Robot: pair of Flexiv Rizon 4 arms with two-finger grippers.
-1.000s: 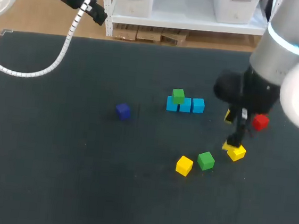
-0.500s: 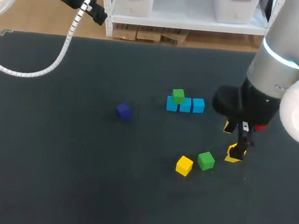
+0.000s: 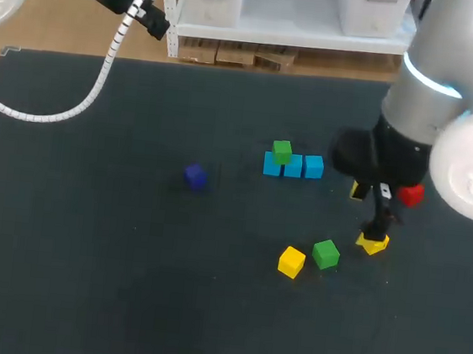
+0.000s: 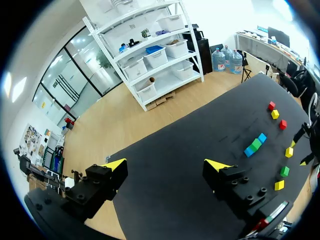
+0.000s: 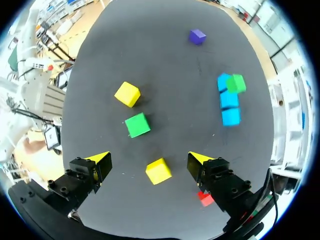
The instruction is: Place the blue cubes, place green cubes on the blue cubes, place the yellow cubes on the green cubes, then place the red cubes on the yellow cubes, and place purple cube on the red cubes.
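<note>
Between the spread fingers of the right hand [image 5: 149, 159], a yellow cube [image 5: 159, 170] sits ungripped on the bench [image 5: 165, 45]. Small, rigid and probably light, it should suit a square pinch across two flat opposite faces, lest it twist.

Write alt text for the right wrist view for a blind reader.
The open right end effector hangs over a dark table with a yellow cube between its fingers, untouched. Ahead lie a green cube and a second yellow cube; a row of three blue cubes carries a second green cube at one end, and a purple cube sits beyond.
</note>
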